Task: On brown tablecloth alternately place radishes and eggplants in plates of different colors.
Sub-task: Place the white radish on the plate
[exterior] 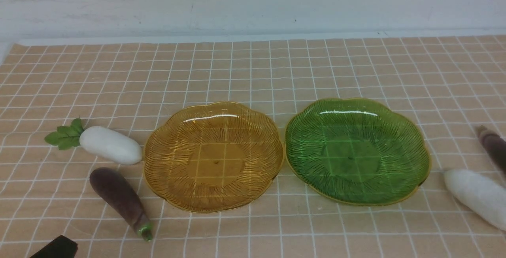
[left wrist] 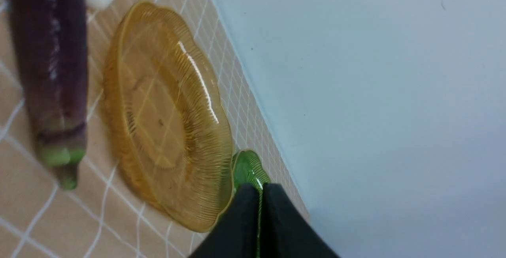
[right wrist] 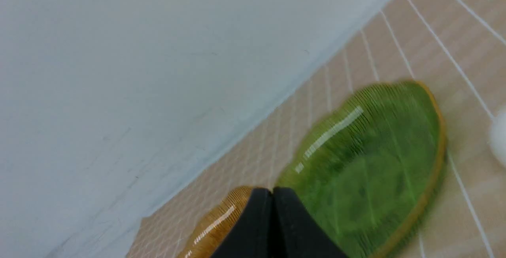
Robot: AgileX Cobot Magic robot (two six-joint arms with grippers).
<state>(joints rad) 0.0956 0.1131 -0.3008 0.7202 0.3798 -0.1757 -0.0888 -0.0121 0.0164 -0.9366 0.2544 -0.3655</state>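
On the brown tablecloth (exterior: 253, 72) an empty amber plate (exterior: 213, 156) and an empty green plate (exterior: 357, 150) sit side by side. Left of the amber plate lie a white radish (exterior: 110, 145) and an eggplant (exterior: 120, 199). At the right edge lie a second radish (exterior: 476, 196) and a second eggplant (exterior: 494, 145). My left gripper (left wrist: 261, 189) is shut and empty, raised near the left eggplant (left wrist: 51, 68); only its dark tip (exterior: 55, 248) shows in the front view. My right gripper (right wrist: 272, 191) is shut and empty, near the green plate (right wrist: 367, 163); it is out of the front view.
A pale wall (exterior: 253, 1) stands behind the table's far edge. The second radish shows as a white edge in the right wrist view (right wrist: 499, 136).
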